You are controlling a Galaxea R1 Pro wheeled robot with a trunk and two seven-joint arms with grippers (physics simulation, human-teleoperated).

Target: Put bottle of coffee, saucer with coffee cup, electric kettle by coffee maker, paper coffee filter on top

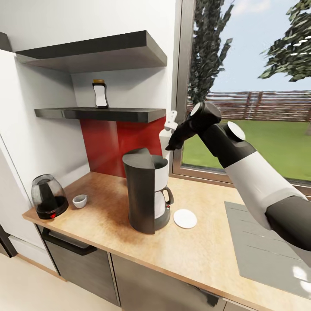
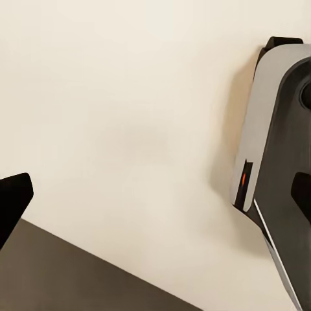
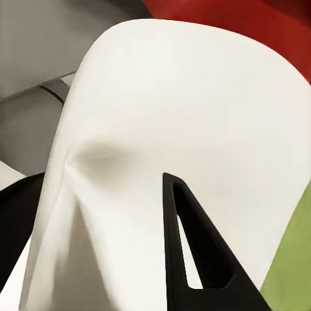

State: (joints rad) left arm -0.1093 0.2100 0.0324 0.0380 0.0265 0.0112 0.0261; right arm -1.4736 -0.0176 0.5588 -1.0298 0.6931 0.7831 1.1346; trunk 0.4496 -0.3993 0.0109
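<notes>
The dark coffee maker (image 1: 140, 190) stands mid-counter on the light wood kitchen countertop (image 1: 108, 229). Just above its open top hangs the off-white paper coffee filter (image 1: 164, 139), with my right gripper (image 1: 172, 138) shut on it. In the right wrist view the filter (image 3: 181, 116) looms large, with a black finger (image 3: 194, 259) pressed on it. The white saucer (image 1: 185, 218) lies right of the coffee maker. The glass electric kettle (image 1: 49, 196) and the small white coffee cup (image 1: 80, 201) sit at the counter's left end. The bottle of coffee (image 1: 100, 93) stands on the dark kitchen shelf (image 1: 108, 114). One black fingertip (image 2: 13, 201) of my left gripper shows over pale floor.
A second dark shelf (image 1: 95, 52) hangs above the first. A red backsplash (image 1: 116, 142) and a window frame (image 1: 181, 86) are behind the coffee maker. A grey cooktop (image 1: 268, 246) fills the counter's right part. Grey cabinet fronts (image 1: 82, 263) sit under the counter.
</notes>
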